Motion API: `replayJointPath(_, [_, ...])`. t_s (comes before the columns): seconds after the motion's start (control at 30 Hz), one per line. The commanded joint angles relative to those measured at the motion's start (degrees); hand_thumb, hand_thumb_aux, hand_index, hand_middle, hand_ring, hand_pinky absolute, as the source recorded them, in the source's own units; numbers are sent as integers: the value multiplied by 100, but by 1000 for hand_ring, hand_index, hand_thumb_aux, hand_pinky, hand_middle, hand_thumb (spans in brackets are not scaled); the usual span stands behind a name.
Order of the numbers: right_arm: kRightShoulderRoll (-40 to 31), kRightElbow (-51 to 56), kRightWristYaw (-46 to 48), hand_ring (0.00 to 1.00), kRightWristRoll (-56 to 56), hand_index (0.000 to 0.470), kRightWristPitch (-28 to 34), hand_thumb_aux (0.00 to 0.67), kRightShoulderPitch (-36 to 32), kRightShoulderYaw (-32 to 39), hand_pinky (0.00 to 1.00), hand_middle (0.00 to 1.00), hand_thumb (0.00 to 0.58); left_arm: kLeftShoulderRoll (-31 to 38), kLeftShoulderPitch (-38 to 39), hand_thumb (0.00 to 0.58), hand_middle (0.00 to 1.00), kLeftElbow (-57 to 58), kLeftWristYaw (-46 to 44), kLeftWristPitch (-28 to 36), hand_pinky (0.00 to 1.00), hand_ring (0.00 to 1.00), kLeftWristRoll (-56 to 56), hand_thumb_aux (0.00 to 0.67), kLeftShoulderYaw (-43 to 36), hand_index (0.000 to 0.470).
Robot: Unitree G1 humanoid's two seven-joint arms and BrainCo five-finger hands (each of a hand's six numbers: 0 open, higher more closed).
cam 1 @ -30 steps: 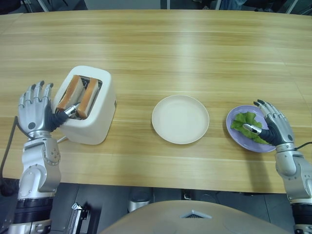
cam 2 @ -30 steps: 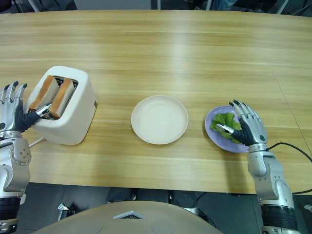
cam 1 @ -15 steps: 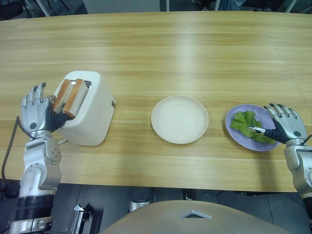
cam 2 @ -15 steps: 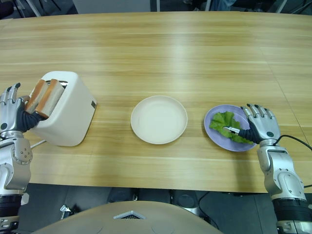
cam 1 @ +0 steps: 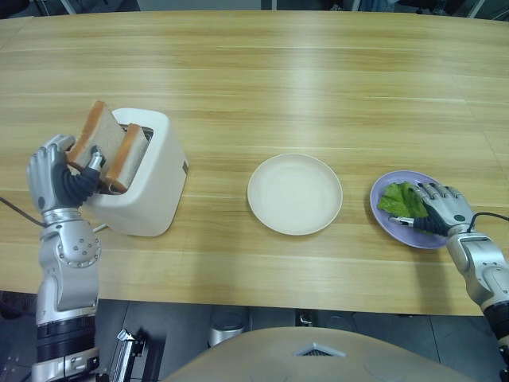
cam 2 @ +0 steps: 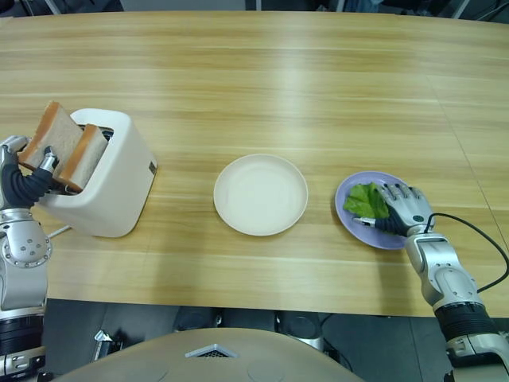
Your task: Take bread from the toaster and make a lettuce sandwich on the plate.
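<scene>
A white toaster (cam 1: pixel 155 187) stands at the table's left. My left hand (cam 1: pixel 57 177) is beside it, shut on the outer bread slice (cam 1: pixel 93 134), which is raised and tilted partly out of its slot. The second slice (cam 1: pixel 127 155) sits lower in the other slot. A cream plate (cam 1: pixel 294 193) lies bare in the middle. At the right, a green lettuce leaf (cam 1: pixel 396 199) lies on a small purple plate (cam 1: pixel 394 231). My right hand (cam 1: pixel 441 208) rests on the leaf's right side, fingers spread over it with the thumb below.
The wooden table (cam 1: pixel 278 87) stretches wide behind the toaster and the plates. A black cable (cam 2: pixel 481 235) runs from my right wrist off the table's front edge. A thin cord (cam 1: pixel 14 205) lies at the toaster's left.
My left hand has closed on the outer slice and lifted it higher out of the toaster. My right hand has dropped onto the lettuce and laid its open fingers over it.
</scene>
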Motion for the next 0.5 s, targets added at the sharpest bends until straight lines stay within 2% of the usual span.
replayJointPath(0.03, [-91, 142, 229, 0, -15, 188, -11, 273, -107, 264, 0, 0, 377, -21, -178, 580, 1000, -102, -92, -216, 1000, 1000, -245, 670, 103, 460])
replayJointPath(0.1, [-107, 175, 248, 0, -10, 283, 11, 413, -147, 319, 0, 0, 494, -16, -249, 580, 1000, -154, -138, -252, 1000, 1000, -340, 670, 164, 460])
replayJointPath(0.13, [-110, 184, 238, 0, -4, 406, 23, 591, -159, 332, 0, 0, 572, -5, -296, 580, 1000, -181, -161, -260, 1000, 1000, -370, 670, 185, 460])
replayJointPath(0.17, [-116, 192, 231, 0, -4, 460, 42, 670, -173, 348, 0, 0, 580, 11, -346, 580, 1000, -204, -185, -264, 1000, 1000, -375, 670, 196, 460])
replayJointPath(0.5, [-75, 27, -140, 0, 290, 460, 43, 670, -275, 198, 0, 0, 580, -48, -1057, 580, 1000, -1001, -177, -281, 1000, 1000, -296, 670, 196, 460])
